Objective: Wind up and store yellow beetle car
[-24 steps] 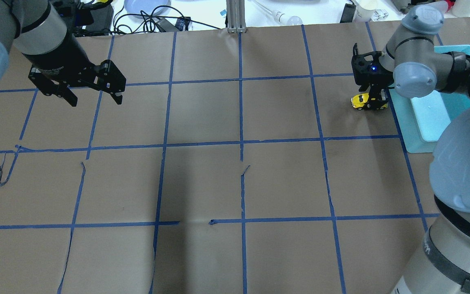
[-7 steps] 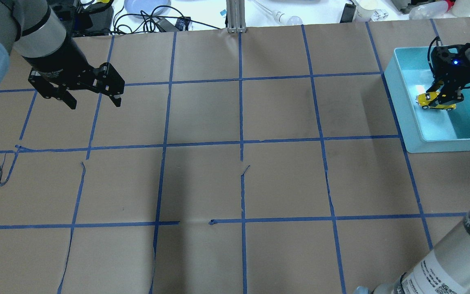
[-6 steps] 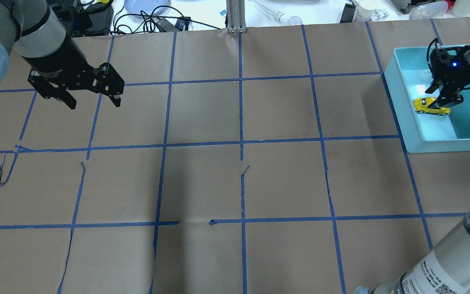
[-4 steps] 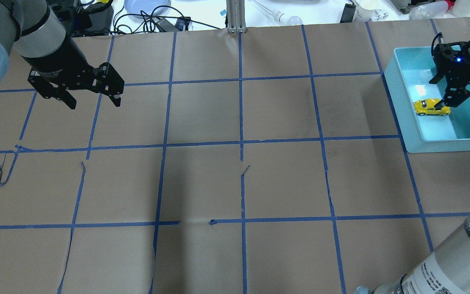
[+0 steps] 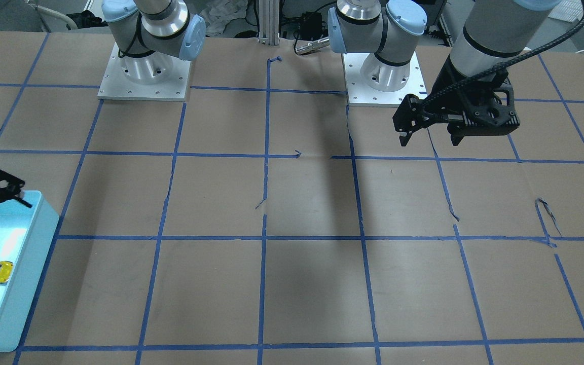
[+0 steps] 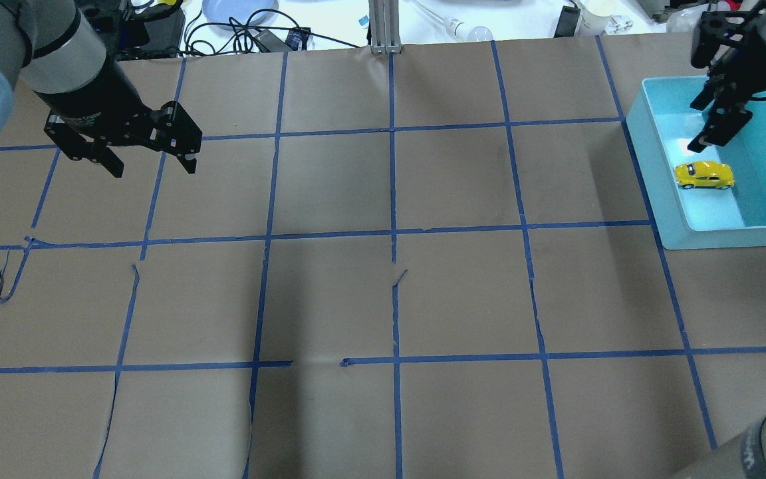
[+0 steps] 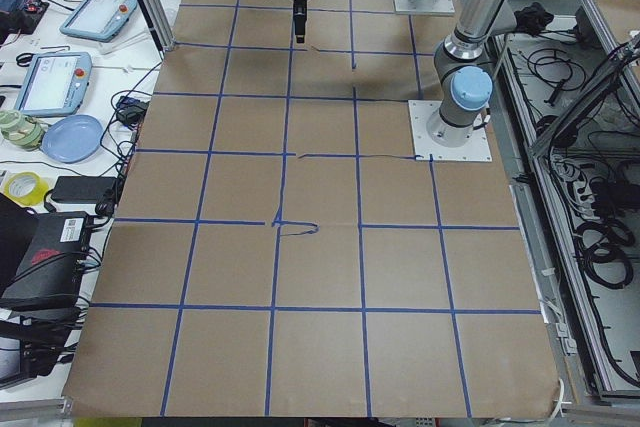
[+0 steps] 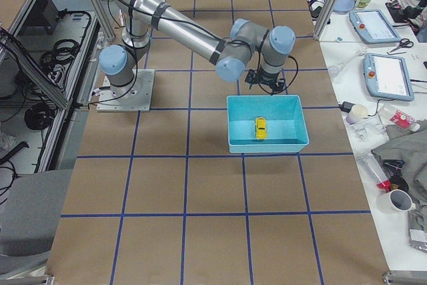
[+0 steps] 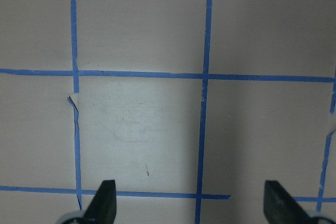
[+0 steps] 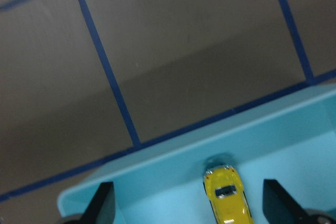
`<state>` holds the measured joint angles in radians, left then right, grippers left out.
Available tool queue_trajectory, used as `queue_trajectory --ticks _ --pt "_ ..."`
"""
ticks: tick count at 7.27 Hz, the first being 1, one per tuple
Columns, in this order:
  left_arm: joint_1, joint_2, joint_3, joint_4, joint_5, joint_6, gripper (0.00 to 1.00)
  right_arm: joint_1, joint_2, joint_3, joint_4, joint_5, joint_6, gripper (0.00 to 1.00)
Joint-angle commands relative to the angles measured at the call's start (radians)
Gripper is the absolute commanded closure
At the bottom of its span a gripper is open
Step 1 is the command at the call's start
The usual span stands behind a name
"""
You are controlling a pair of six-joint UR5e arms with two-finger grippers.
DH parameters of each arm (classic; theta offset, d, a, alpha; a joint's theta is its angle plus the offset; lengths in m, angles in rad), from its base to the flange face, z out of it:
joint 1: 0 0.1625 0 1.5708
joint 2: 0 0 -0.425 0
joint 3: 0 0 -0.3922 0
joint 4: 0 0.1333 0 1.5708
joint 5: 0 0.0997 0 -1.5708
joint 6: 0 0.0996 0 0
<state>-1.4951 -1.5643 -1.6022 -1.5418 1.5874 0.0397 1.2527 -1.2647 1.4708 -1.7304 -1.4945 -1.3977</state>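
- The brown-papered counter (image 6: 389, 299), crossed by a grid of blue tape, fills nearly all of the overhead view.
- The teal bin (image 6: 662, 193) sits at the right edge of that view, in its upper half. It is an open tray with low walls, and the only thing we see in it is the car.
- The left gripper (image 6: 155, 163) hangs in the upper left of the overhead view. Its jaws are spread and hold nothing, and only bare paper lies beneath it. We judge it has no part in this step.
- The right gripper (image 10: 191, 203) hovers above the bin at the top right corner of the overhead view. Its fingers are spread wide, well clear of the car and gripping nothing.
- The yellow beetle car (image 6: 703, 175) rests on its wheels on the bin floor, in the left part of the bin as the overhead view shows it. One end is close to the wall, though we cannot tell whether it touches.
- We judge the storing step is finished, since the car lies free inside the bin. Whether its spring is wound, we cannot tell.
- What remains, we think, is only for the right arm to pull clear of the bin rim without clipping a wall.
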Motion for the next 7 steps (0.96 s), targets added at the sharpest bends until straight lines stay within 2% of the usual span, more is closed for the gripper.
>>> queue_trajectory --ticks 1,2,5,6,7 --pt "-0.005 0.003 0.001 0.0 -0.001 -0.018 0.0 0.178 -0.077 -0.003 0.028 -0.007 0.428 0.01" --pt "-0.013 -0.003 0.002 0.002 -0.003 -0.02 0.0 0.226 -0.119 -0.001 0.025 -0.007 0.624 0.03" --pt "-0.014 0.004 0.004 0.0 0.006 -0.015 0.0 0.338 -0.157 -0.003 0.017 -0.035 1.222 0.02" --pt "-0.014 0.004 0.002 0.0 0.009 -0.014 0.0 0.344 -0.159 -0.006 0.003 -0.079 1.259 0.02" --pt "-0.014 0.003 0.002 0.002 0.006 -0.012 0.0 0.344 -0.191 0.005 0.0 -0.081 1.314 0.02"
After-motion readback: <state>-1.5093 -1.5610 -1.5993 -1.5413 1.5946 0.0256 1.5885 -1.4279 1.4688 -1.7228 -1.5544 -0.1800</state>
